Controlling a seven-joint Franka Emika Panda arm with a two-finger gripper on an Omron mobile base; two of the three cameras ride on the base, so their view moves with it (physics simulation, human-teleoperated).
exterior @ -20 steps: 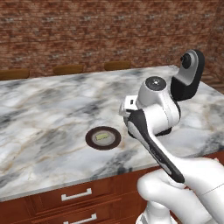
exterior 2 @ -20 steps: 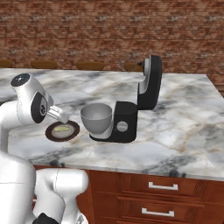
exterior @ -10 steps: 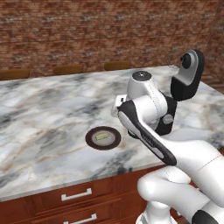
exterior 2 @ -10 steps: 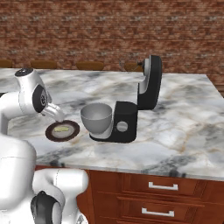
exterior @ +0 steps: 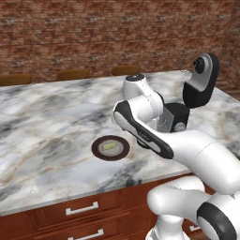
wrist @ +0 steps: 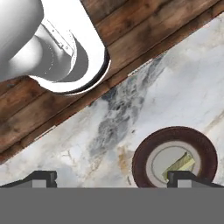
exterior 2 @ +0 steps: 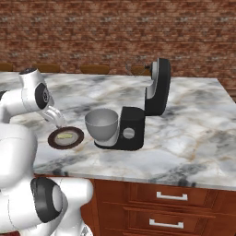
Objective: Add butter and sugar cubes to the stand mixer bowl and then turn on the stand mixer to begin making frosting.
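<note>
Butter (exterior: 109, 146) lay flat on the dark brown plate (exterior: 97, 151), near the front edge of the marble bench (exterior: 47, 122); in the left base view its long axis ran roughly left-right, slightly tilted. Hand (wrist: 111, 177) hung above the plate's edge, fingers (wrist: 181, 176) spread wide, gripping nothing. Grey bowl (exterior 2: 102, 125) sat on the black mixer (exterior 2: 138, 115) base just right of the plate, mixer head tilted up and back.
</note>
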